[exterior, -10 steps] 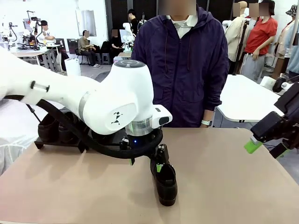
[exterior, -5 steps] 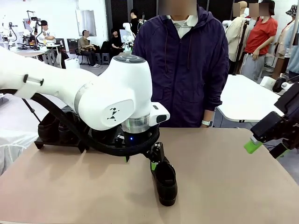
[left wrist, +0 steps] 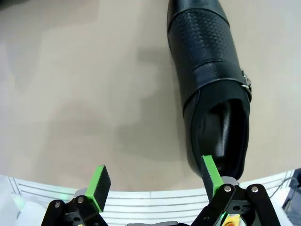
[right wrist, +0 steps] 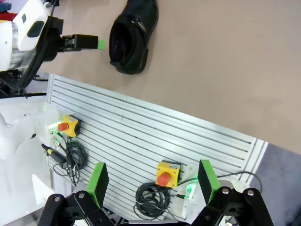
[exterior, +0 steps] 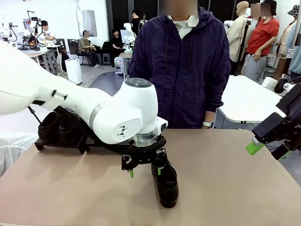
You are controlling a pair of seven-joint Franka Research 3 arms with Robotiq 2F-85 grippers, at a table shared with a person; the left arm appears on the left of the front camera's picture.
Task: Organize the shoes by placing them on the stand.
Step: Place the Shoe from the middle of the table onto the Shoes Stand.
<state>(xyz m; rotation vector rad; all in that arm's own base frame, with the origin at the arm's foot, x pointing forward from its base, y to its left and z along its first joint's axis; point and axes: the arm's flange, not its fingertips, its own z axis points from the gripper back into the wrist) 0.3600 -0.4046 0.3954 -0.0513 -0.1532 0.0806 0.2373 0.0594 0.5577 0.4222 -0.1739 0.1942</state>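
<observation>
One black shoe (exterior: 165,182) lies on the tan table near its front middle, heel toward me. My left gripper (exterior: 146,171) hangs open above its opening and the bare table left of it. In the left wrist view that shoe (left wrist: 210,70) has a buckle strap; my left gripper (left wrist: 155,177) straddles its heel side, one green pad (left wrist: 209,171) over the heel opening and the other over bare table. At the far left stands the stand (exterior: 43,144), with two shoes (exterior: 51,127) on it, partly hidden by my arm. My right gripper (exterior: 268,149) hovers open beyond the table's right edge; the shoe (right wrist: 133,36) lies far from my right gripper (right wrist: 153,179).
A person (exterior: 188,70) in a dark purple jacket stands at the far edge of the table (exterior: 225,188). Below my right gripper are a slatted panel (right wrist: 141,127), two yellow stop-button boxes (right wrist: 167,173) and cables. A white table (exterior: 249,101) stands at the back right.
My left wrist has turned and dropped a little, so its fingers now spread sideways, one over the shoe's opening and one over the table to its left. The shoe and my right arm have not moved.
</observation>
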